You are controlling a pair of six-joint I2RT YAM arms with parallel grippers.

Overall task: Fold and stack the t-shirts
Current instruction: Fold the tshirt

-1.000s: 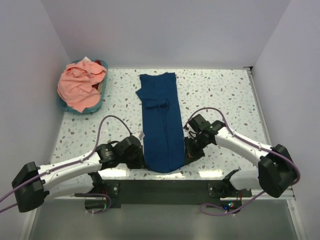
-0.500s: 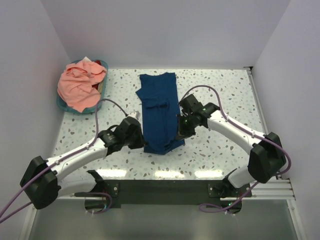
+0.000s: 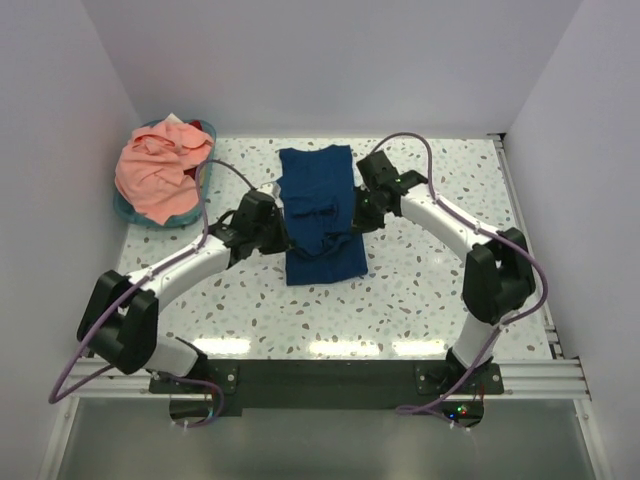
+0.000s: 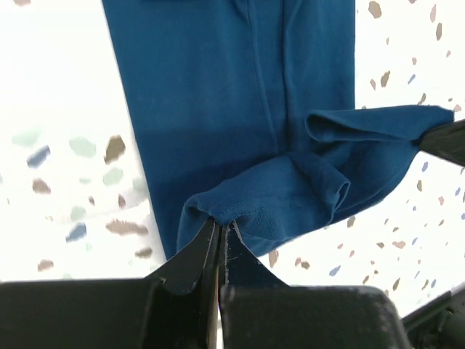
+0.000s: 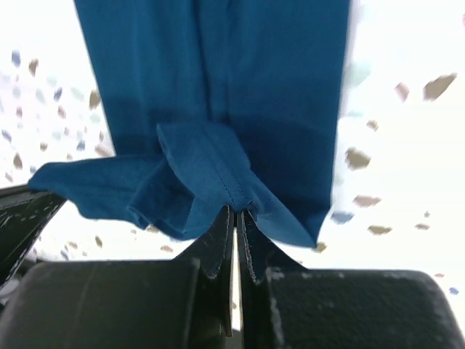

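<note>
The navy t-shirt (image 3: 320, 215) lies as a long narrow strip down the middle of the table, its near end lifted and doubled back over its middle. My left gripper (image 3: 279, 222) is shut on the left corner of that hem (image 4: 218, 218). My right gripper (image 3: 357, 213) is shut on the right corner (image 5: 236, 203). Both hold the hem above the strip, about halfway up it. The print is hidden. The salmon-pink t-shirt (image 3: 155, 170) lies heaped in the teal basket at the back left.
The round teal basket (image 3: 200, 205) stands at the table's back left corner, close to my left arm. White walls close in the back and both sides. Speckled tabletop (image 3: 430, 280) shows on both sides of the strip and in front of it.
Both grippers have carried the navy shirt's near hem away from the table's front edge toward the back, doubling the strip over itself; the folded shirt is much shorter.
</note>
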